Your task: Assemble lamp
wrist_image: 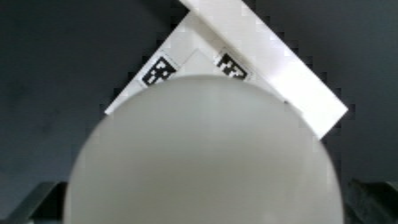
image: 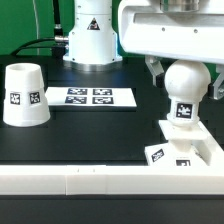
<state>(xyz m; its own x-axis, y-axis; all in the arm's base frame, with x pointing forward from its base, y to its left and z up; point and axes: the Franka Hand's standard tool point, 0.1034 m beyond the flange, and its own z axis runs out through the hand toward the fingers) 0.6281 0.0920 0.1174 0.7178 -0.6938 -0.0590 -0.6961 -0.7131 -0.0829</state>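
White plastic makes up nearly everything on the black table (image: 100, 135). In the exterior view the bulb (image: 186, 92) stands upright at three o'clock. Its foot is on or just above the square base (image: 196, 150); which of the two cannot be told. The gripper (image: 184, 78) comes from above with one dark finger at each side of the ball head. The opening is wide, but whether the fingers press the ball cannot be told. The shade (image: 24, 96) stands wide end down at nine o'clock, well apart. Between them the marker board (image: 90, 97) lies flat. The long rail (image: 90, 182) runs along six o'clock, just beside the base. In the wrist view the bulb (wrist_image: 199, 150) hides most of the base (wrist_image: 178, 65).
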